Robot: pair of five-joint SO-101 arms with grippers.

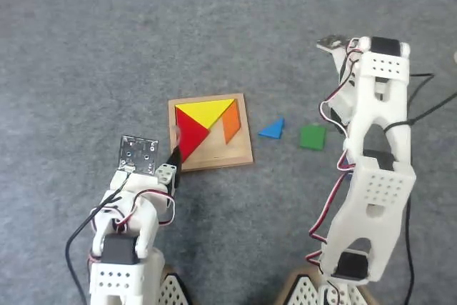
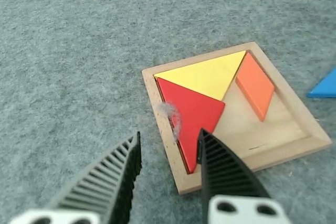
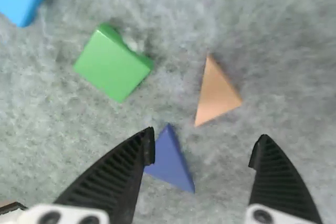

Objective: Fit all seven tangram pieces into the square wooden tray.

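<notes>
Wooden tray [image 1: 221,163], yellow triangle [image 1: 205,112], red triangle [image 1: 189,136], orange parallelogram [image 1: 230,125] inside, left gripper [image 2: 169,134] and right gripper [image 3: 206,134] parted

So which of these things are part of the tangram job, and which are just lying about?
Job: wooden tray, yellow triangle, red triangle, orange parallelogram, light blue triangle, green square, tan triangle, dark blue triangle.
Lying about: grey cloth underneath.

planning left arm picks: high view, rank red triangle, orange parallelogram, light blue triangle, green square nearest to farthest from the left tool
1. red triangle, left in tray, by left tool
2. orange parallelogram, right in tray
3. light blue triangle, right of tray
4. green square, farthest right
</notes>
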